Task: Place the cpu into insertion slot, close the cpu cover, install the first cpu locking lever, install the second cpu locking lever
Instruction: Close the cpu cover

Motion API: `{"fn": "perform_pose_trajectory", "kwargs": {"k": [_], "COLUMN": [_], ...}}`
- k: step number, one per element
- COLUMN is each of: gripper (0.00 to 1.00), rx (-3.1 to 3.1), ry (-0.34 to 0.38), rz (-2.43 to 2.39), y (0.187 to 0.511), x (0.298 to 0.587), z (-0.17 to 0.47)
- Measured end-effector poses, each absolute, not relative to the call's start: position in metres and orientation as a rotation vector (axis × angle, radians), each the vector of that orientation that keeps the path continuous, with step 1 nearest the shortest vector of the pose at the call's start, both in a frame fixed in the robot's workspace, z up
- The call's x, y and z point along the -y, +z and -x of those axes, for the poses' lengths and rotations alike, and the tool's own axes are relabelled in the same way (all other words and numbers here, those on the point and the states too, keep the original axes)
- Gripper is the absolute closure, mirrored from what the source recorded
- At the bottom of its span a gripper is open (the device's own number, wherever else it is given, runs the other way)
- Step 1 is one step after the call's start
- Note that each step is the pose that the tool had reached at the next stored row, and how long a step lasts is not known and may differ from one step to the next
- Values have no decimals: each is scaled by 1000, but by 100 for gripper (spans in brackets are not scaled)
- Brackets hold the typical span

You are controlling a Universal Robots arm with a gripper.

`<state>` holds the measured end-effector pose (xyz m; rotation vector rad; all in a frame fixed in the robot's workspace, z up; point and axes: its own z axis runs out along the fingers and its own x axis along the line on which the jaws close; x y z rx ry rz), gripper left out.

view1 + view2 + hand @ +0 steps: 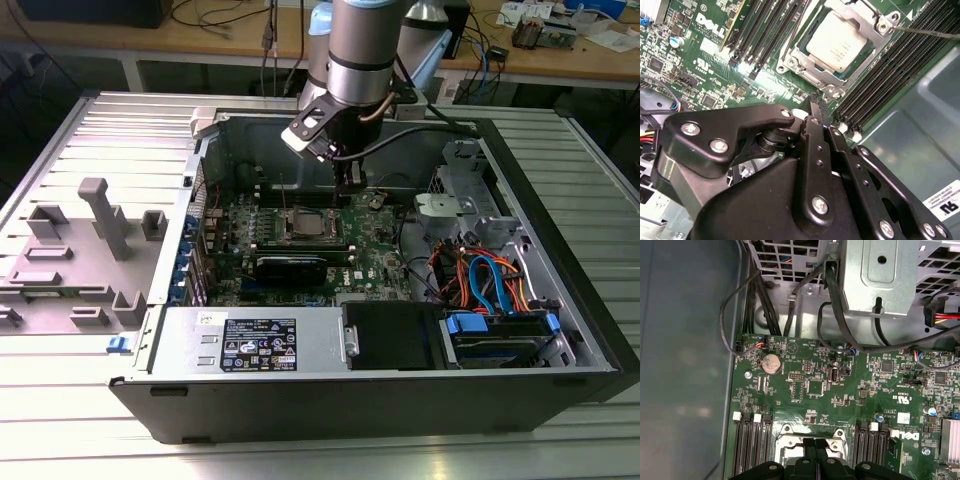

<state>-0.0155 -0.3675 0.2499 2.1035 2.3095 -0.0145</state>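
Pincer (816, 104) is pressed together, empty; just ahead, the thin, springy lever (927, 32) is judged best pushed near its free end.

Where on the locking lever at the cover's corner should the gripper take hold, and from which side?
Likely the lever near its free end, pinched across from above: it is a thin bare wire that seems to stand up from the cover corner, with memory slots close beside.

The insertion slot (289, 230) is looked down on from afar in the exterior view and is framed at close range from just above in both wrist views.
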Motion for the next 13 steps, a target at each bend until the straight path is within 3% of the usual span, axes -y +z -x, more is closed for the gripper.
{"fn": "perform_pose_trajectory", "kwargs": {"k": [13], "gripper": [89], "rx": [-2349], "ry": [-13], "rz": [-2060], "y": [233], "x": [367], "z": [46]}}
